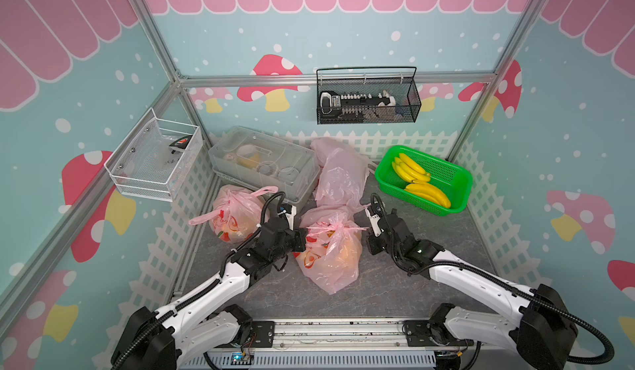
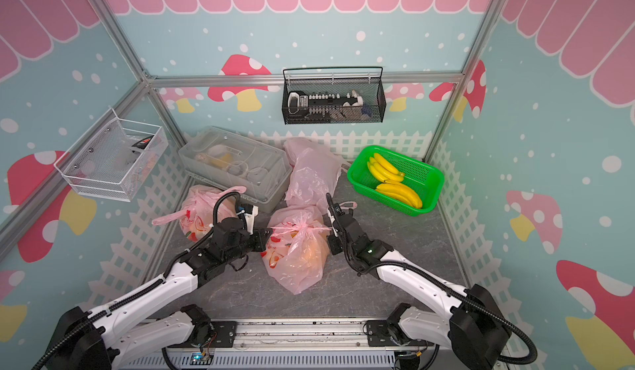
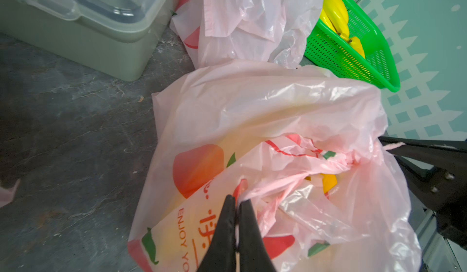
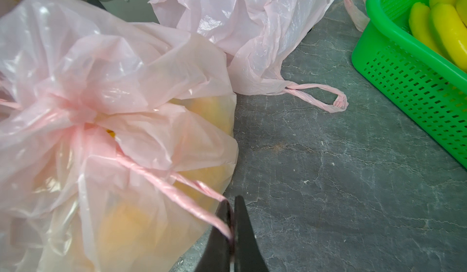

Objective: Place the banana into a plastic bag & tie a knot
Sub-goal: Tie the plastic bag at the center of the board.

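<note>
A pink plastic bag [image 1: 328, 251] [image 2: 295, 251] stands in the middle of the grey table, its two handles crossed into a knot [image 1: 330, 229] on top. A yellow banana [image 3: 328, 182] shows through the mouth of the bag [image 3: 252, 111]. My left gripper [image 1: 302, 230] [image 2: 268, 231] [image 3: 237, 202] is at the bag's left side, shut on one twisted handle. On the bag's right, my right gripper [image 1: 367, 228] [image 2: 330, 229] [image 4: 233, 202] is shut on the other handle [image 4: 177, 189], which runs taut from the knot [image 4: 78, 121].
A green basket [image 1: 460, 179] holding several bananas [image 1: 412, 169] stands at the back right. Empty pink bags [image 1: 340, 175] lie behind the held bag, and another tied bag [image 1: 233, 217] sits at the left. A clear lidded box [image 1: 264, 165] is at the back left.
</note>
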Tool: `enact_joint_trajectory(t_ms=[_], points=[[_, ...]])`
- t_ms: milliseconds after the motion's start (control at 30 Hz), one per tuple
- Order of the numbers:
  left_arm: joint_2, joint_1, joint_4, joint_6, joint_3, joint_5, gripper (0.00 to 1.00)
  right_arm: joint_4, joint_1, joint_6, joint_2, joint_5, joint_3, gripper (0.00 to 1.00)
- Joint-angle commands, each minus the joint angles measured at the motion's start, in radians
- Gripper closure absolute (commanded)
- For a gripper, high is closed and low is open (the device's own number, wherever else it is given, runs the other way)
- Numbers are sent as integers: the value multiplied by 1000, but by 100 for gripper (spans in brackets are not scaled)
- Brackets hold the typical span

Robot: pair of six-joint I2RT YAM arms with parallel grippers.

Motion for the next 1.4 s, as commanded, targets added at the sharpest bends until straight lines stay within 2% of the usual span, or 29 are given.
enact_joint_trajectory(t_ms=[0,100,433,600,733,800,933,1000,1267,1367], points=[[-29,75,-98,-63,-36,-155,100,-79,-22,25,13,146,-18,100],[-14,100,-141,-70,-43,-160,100,-74,-22,37,25,132,-27,100],[15,103,-185,-107,-63,-224,100,-37,-8,57,121,122,-56,100],[-65,96,-109,-36,-62,-85,100,-28,30,26,59,115,-20,100],[-171,47,-47,50,-52,27,78,-37,34,24,58,100,2,100],[-182,10,-52,98,-29,69,70,-30,35,28,59,97,3,100],[-133,-39,-16,127,-11,142,67,-31,36,30,60,93,7,100],[-91,-64,-7,146,7,150,62,-33,36,30,57,92,7,100],[28,-87,-17,211,90,73,48,-32,37,27,45,91,-9,100],[68,-87,-22,229,116,69,47,-27,37,29,46,88,-12,100]])
